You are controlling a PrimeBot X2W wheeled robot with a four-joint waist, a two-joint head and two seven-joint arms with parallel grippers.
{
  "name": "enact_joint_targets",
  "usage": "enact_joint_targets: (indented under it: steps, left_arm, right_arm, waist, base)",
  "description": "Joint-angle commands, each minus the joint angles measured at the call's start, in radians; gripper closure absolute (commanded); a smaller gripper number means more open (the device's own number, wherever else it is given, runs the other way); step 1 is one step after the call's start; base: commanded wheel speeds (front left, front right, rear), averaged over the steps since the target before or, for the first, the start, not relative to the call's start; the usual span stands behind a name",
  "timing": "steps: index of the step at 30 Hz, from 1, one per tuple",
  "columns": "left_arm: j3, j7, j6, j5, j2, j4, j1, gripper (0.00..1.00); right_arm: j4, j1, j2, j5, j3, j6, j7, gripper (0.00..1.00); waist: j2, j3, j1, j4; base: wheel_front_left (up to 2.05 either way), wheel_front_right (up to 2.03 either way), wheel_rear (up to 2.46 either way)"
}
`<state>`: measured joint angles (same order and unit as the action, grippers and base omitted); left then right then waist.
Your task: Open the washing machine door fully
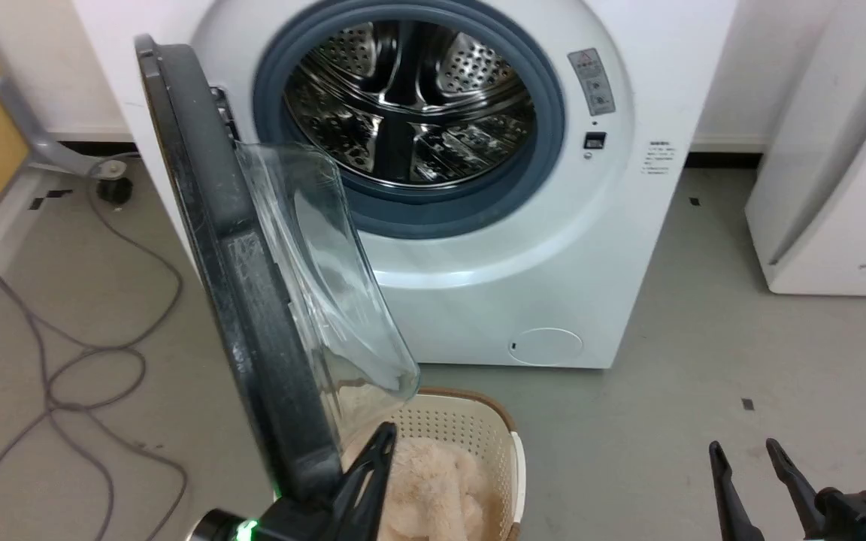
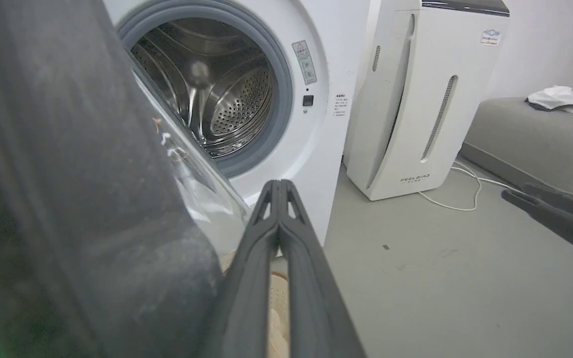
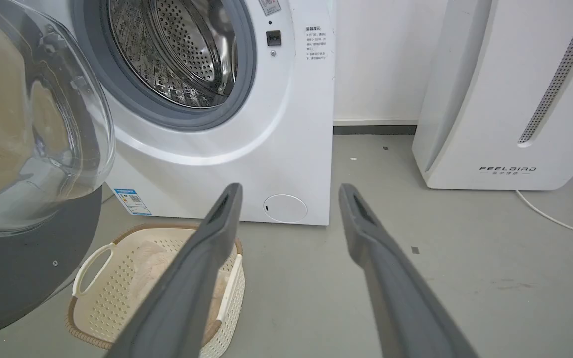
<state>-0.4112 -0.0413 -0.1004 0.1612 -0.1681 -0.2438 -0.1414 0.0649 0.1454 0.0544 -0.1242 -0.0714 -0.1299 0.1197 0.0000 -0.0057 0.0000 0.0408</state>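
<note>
The white washing machine (image 1: 553, 248) stands ahead with its grey gasket and steel drum (image 1: 410, 98) exposed. Its black washing machine door (image 1: 237, 300) hangs swung out on the left hinge, edge-on to me, the clear glass bowl (image 1: 328, 278) bulging toward the machine. My left gripper (image 1: 380, 443) is shut, its fingers pressed together beside the door's lower inner rim, next to the glass. In the left wrist view the door (image 2: 67, 199) looms dark at the left of the shut fingers (image 2: 279, 209). My right gripper (image 1: 749, 451) stands open at the lower right, holding nothing, well away from the door.
A cream laundry basket (image 1: 478, 436) with a beige towel sits on the floor under the door. A white FEELBIRD appliance (image 1: 839, 188) stands to the right. Grey cables (image 1: 65, 361) loop on the floor at left. Bare grey floor (image 1: 704, 361) lies between machine and right gripper.
</note>
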Motion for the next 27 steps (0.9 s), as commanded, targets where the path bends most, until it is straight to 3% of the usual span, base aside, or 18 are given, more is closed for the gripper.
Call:
enact_joint_targets:
  steps: [1, 14, 27]
  left_arm:
    - [0.015, 0.006, -0.015, -0.002, -0.009, -0.010, -0.017, 1.00]
    - [0.136, 0.003, -0.093, 0.030, -0.045, -0.077, -0.080, 1.00]
    - [0.382, -0.064, -0.115, 0.166, -0.116, 0.038, -0.035, 1.00]
  right_arm:
    - [0.000, 0.005, -0.004, 0.005, -0.003, -0.001, 0.000, 0.00]
    - [-0.046, 0.030, -0.004, 0.027, -0.042, -0.001, -0.027, 0.00]
    - [-0.136, 0.043, -0.004, 0.042, -0.063, -0.001, -0.061, 0.00]
  waist:
    - [0.0000, -0.004, 0.0000, 0.014]
    - [0.0000, -0.001, 0.0000, 0.137]
    - [0.0000, 0.004, 0.0000, 0.144]
  base:
    - [0.00, 0.00, 0.00]
    - [0.00, 0.00, 0.00]
    - [0.00, 0.00, 0.00]
